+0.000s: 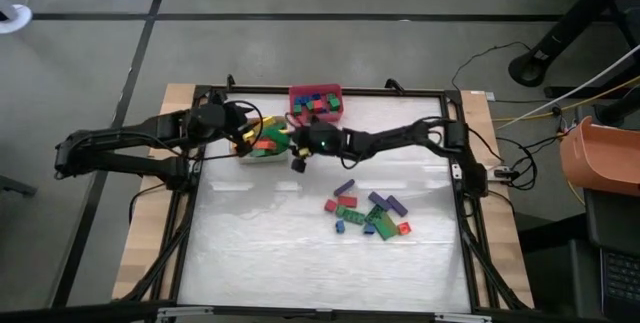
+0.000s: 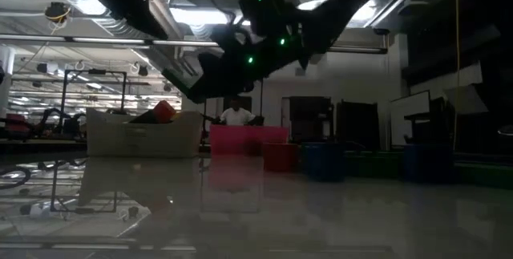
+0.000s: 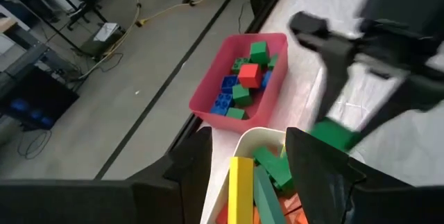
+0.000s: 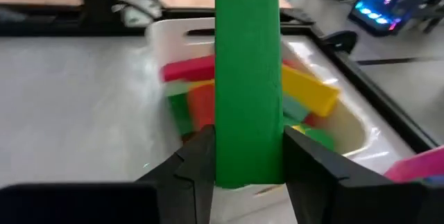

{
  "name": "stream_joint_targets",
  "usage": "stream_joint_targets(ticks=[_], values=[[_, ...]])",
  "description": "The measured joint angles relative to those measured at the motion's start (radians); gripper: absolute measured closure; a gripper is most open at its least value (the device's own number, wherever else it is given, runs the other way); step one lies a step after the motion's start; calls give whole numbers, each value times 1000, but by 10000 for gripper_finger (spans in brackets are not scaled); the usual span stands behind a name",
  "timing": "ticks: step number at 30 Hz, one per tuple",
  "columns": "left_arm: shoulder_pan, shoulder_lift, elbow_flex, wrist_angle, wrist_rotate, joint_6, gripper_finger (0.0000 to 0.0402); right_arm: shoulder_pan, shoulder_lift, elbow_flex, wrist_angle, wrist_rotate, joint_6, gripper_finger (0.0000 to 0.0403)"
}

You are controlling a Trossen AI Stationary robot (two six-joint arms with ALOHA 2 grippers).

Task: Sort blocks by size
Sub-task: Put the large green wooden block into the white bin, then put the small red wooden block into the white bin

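My right gripper (image 4: 248, 156) is shut on a long green block (image 4: 248, 78) and holds it just short of the white bin (image 4: 347, 130), which holds long red, yellow, orange and green blocks. My left gripper (image 3: 250, 144) hovers open over the same white bin (image 3: 244, 141), touching nothing. Beyond it, at the table's far edge, stands the red bin (image 3: 208, 92) with short blue, green and red blocks. In the high view both grippers meet at the white bin (image 1: 262, 145), left gripper (image 1: 240, 133) and right gripper (image 1: 298, 155). Loose blocks (image 1: 366, 215) lie mid-table. My right gripper pinches the green block's two long sides (image 4: 225, 161) between its two fingers, near one end. The block lies along the fingers and sticks out ahead of them. The fingers come from the table's right, slanting slightly down. The block is lifted clear of the table.
The loose pile of blocks (image 1: 366, 215) lies right of the table's centre; bare white tabletop (image 1: 250, 253) spreads around it. In the low view a red block (image 2: 279, 156) and a blue one (image 2: 322, 161) stand on the table, and a person (image 2: 236, 115) shows far behind.
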Motion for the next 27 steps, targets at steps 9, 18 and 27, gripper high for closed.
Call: stream_joint_targets(ticks=[9, 18, 27], values=[[0, 0, 0, -1, 0, -1, 231, -25, 90, 55, 139, -48, 0, 263], [0, 0, 0, -5, 0, -48, 231, -27, 95, 114, 70, -47, -1, 202], [0, 0, -31, -22, 220, -157, 231, -31, 33, 123, -69, -91, -127, 158]])
